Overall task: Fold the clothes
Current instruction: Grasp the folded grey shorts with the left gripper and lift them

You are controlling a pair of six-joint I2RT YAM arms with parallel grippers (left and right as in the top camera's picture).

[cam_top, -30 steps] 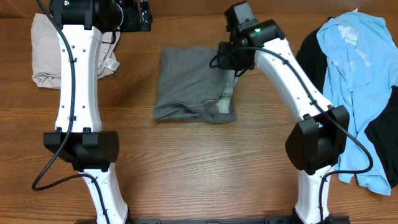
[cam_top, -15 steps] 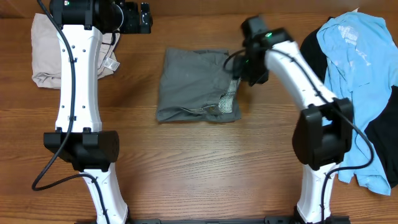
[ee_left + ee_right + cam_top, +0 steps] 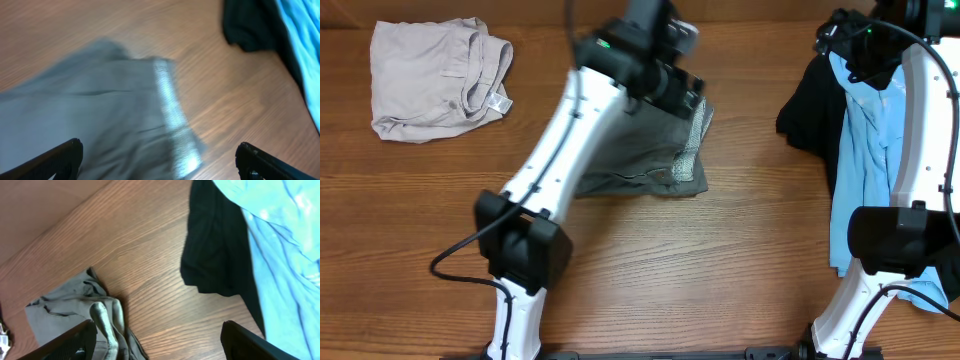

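Grey folded garment (image 3: 660,165) at centre of counter (image 3: 740,265), pale band edge facing 3 o'clock.
Band runs 12-to-6; left claw (image 3: 157,150) gapes empty above it, right claw (image 3: 159,327) wide, empty; only overhead shows beige clothes (image 3: 430,75) at 10.

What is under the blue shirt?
A black garment lies under the blue shirt, showing along the shirt's left edge. How far it reaches beneath is covered by the shirt.

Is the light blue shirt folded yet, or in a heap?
Unfolded: the light blue shirt lies crumpled in a long heap, draped over the black garment.
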